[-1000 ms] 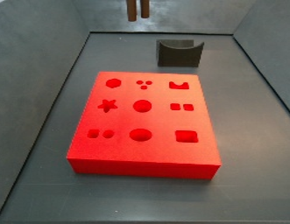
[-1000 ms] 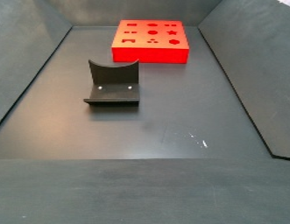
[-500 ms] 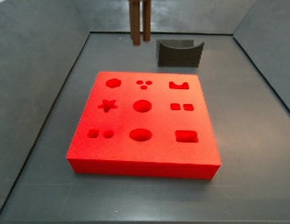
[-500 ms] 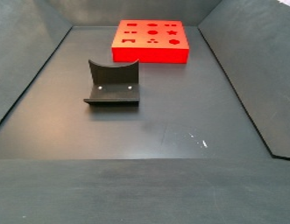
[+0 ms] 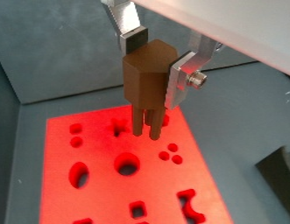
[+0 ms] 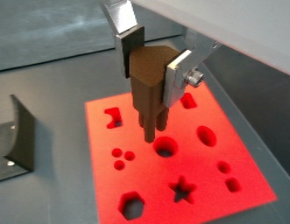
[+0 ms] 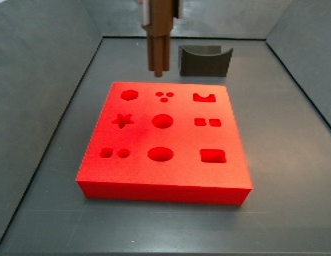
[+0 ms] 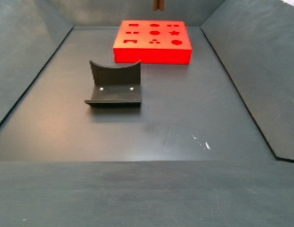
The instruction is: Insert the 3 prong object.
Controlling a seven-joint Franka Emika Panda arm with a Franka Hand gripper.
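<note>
My gripper (image 5: pixel 155 61) is shut on the 3 prong object (image 5: pixel 145 83), a brown piece with a hexagonal body and thin rods pointing down. It shows in both wrist views, and the gripper (image 6: pixel 157 63) holds the object (image 6: pixel 150 87) upright above the red block (image 5: pixel 106 179). In a side view the object (image 7: pixel 160 40) hangs over the far edge of the red block (image 7: pixel 184 140), its tips clear of the surface. The block's group of three small round holes (image 7: pixel 165 96) lies just in front of the tips, and shows in both wrist views (image 5: pixel 171 156) (image 6: pixel 121 156).
The dark fixture (image 7: pixel 204 60) stands behind the red block, to the right of the held piece; it also shows in a side view (image 8: pixel 114 84). The red block (image 8: pixel 152 53) has several other shaped holes. Grey walls enclose the floor.
The gripper has come down with the 3 prong object: from only the rod tips at the top edge of a side view to hanging just above the block's far edge.
</note>
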